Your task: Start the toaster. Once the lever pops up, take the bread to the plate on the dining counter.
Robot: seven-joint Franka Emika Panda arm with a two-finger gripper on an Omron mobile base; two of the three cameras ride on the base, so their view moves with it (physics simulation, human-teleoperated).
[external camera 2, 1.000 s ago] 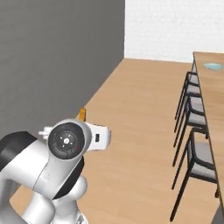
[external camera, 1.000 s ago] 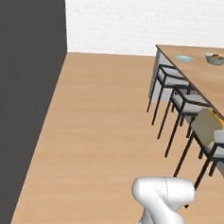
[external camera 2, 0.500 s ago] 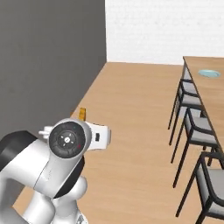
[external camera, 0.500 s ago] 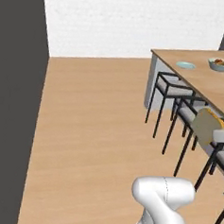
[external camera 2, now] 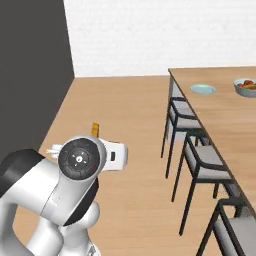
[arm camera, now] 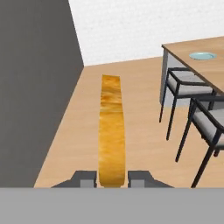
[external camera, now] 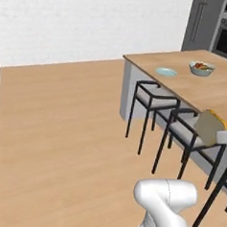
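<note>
The bread (arm camera: 111, 131), a tan slice with a brown crust, stands edge-on between my gripper's (arm camera: 111, 177) fingers, which are shut on its lower end. From the left base camera its flat face (external camera: 209, 127) shows in front of the stools, held at the white hand (external camera: 226, 137). In the right base view just a sliver of its crust (external camera 2: 95, 129) sticks up behind the arm. The pale blue-green plate (external camera: 166, 71) (external camera 2: 203, 89) (arm camera: 202, 56) lies near the corner of the light-wood dining counter (external camera: 203, 95) (external camera 2: 225, 120). The toaster is out of view.
A grey fruit bowl (external camera: 201, 68) (external camera 2: 246, 86) sits past the plate. Black-framed stools (external camera: 154, 96) (external camera 2: 200, 160) line the counter's near side. A dark wall (external camera 2: 30, 90) (arm camera: 35, 87) stands to the left, and tall grey cabinets with an oven (external camera: 222, 27) rise beyond the counter.
The whole picture has shifted: the base has turned and the counter with the plate has slid left and come nearer. The bread stays held in the gripper.
</note>
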